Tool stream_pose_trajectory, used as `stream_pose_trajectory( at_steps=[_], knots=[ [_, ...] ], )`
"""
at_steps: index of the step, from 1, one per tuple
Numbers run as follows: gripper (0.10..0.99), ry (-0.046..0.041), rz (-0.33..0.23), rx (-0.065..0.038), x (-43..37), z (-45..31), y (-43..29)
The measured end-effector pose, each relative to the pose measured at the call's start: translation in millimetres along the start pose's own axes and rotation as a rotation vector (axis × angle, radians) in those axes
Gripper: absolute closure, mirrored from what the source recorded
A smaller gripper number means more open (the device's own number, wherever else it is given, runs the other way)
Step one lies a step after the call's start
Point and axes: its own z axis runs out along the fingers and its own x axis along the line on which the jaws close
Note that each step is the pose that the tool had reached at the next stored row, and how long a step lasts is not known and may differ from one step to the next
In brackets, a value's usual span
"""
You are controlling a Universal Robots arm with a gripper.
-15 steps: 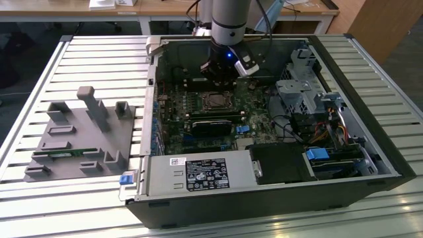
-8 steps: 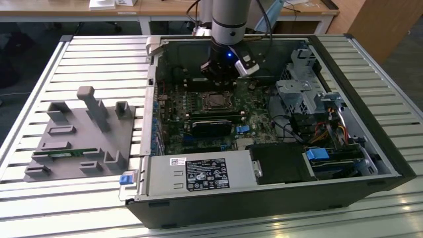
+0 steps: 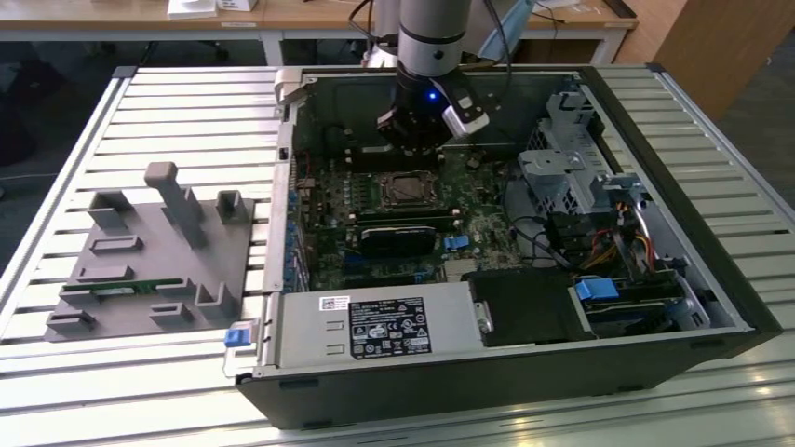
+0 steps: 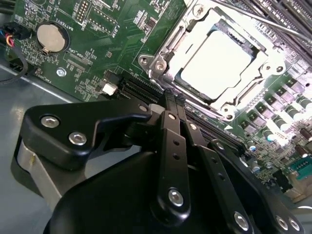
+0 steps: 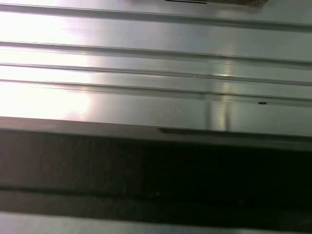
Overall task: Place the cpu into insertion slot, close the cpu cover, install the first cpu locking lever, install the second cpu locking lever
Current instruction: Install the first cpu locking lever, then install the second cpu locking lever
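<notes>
While the pincer (image 4: 171,99) is hanging inside the open computer case (image 3: 695,307), its two black fingers (image 4: 170,117) are lying pressed flat against each other with nothing between them, so it is clenched and carrying no part. In the second wrist view the cpu (image 4: 222,61) is already sitting in the insertion slot (image 4: 163,63), its pale metal top showing square and level, and the cpu cover (image 4: 253,68) is appearing to lie down over it, the silvery frame ringing the chip on all sides with the window leaving the top bare. From the fingertips the socket is lying just ahead and off to one side, near but not touching; the tips are pointing toward the socket's nearer corner, where the frame's screw heads are sitting, and the green motherboard (image 4: 97,44) is spreading between them. A thin silvery rod (image 4: 273,22) is running along the far edge of the socket, and I am judging it to be one of the locking levers, though whether it is latched I cannot tell. In the exterior view the arm (image 3: 435,37) is standing upright over the board, with the pincer (image 3: 410,142) hovering just behind the socket (image 3: 407,189). On the counter (image 3: 186,112) a grey parts fixture (image 3: 149,261) is resting well apart, toward the exterior view's left.
</notes>
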Motion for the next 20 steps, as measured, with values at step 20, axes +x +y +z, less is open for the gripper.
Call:
stream_pose_trajectory(
  at_steps=[20],
  knots=[
    [0.965,0.0001,0.000,0.000,0.3,-0.4,-6.7]
  ],
)
